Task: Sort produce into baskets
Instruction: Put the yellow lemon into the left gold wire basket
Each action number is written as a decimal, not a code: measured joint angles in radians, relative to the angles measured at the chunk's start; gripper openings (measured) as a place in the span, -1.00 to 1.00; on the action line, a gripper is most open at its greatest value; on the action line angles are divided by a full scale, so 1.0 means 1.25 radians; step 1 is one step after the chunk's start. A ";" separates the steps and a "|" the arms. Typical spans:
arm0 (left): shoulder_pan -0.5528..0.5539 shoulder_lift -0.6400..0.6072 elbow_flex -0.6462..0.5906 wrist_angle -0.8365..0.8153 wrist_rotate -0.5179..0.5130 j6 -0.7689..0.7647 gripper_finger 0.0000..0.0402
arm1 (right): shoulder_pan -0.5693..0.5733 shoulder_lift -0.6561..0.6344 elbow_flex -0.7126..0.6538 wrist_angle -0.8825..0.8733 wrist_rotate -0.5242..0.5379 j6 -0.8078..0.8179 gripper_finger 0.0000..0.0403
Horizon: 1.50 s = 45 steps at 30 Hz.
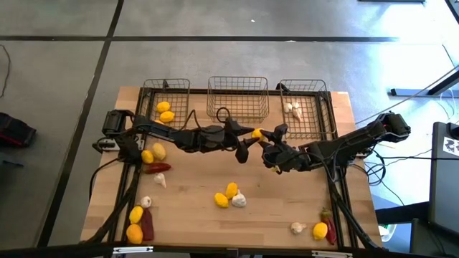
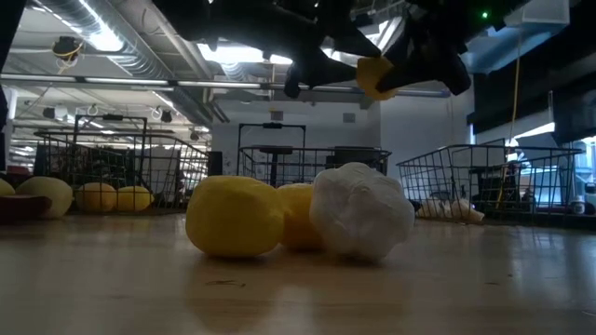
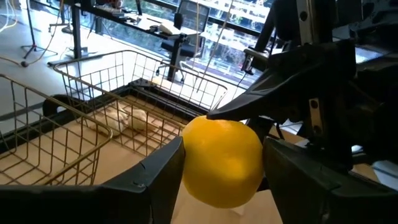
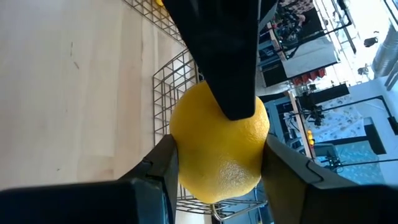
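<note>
Above the middle of the desk (image 1: 287, 215), we are holding one lemon (image 1: 256, 133) in the air between both arms, just in front of the middle basket (image 1: 237, 100). The left pincer (image 1: 247, 142) is clamping its fingers (image 3: 155, 177) on the fruit's two sides, and the right pincer (image 1: 269, 140) is clamping on it too, its fingers (image 4: 158, 168) pressing the opposite flanks, so the lemon is sitting in a double grip, clear of the wood. We are reading this as a handover in mid-air, one arm passing the fruit to the other on its way to a basket. The left basket (image 1: 166, 104) is already holding two lemons (image 1: 165, 112), and the right basket (image 1: 305, 104) is holding garlic bulbs (image 1: 292, 109), so we are judging the left basket to be the lemon's likely home. The next move is calling for one pincer to let go cleanly while the other is keeping firm hold, then for a carry over the basket's rim. Elsewhere, loose lemons, garlic and chili peppers (image 1: 158, 168) are waiting around the desk, among them a cluster near the front (image 1: 229, 195).
</note>
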 joint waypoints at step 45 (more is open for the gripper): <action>0.020 -0.038 -0.004 -0.079 0.088 -0.026 0.35 | 0.000 0.002 0.003 -0.016 -0.010 0.014 -0.23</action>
